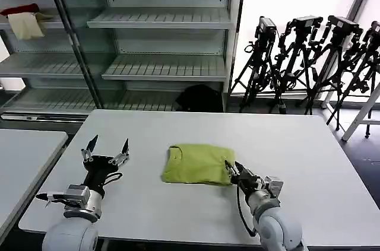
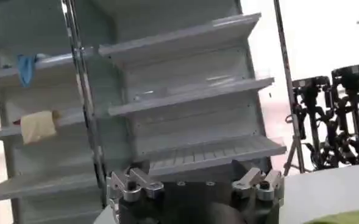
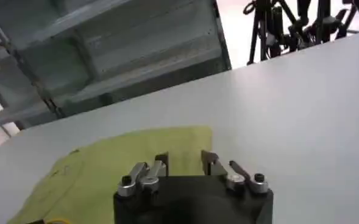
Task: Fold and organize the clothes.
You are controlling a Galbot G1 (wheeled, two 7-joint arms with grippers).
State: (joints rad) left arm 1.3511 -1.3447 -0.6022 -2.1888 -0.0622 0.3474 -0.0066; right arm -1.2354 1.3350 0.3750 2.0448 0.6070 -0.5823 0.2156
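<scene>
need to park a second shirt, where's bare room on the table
Bare: the table's right half beyond the folded T-shirt, and the far strip between shirt and shelving. Crowded: near edge, right hand at the shirt's corner, left hand open over the left side.

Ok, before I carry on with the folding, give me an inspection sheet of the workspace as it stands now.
Surface: white table, flat; a second white table stands apart on the robot's left.
Job's things: lime T-shirt lies folded into a compact rectangle near the table's middle.
Clutter: nothing seen on the table.
Grippers: right gripper open, at the shirt's right edge, fingers over the fabric; left gripper open, off to the shirt's left, holding nothing.
Cables: a black cable loops by the right wrist.
Surroundings: shelving behind with a red cloth and a cream cloth; camera tripods by the window.
</scene>
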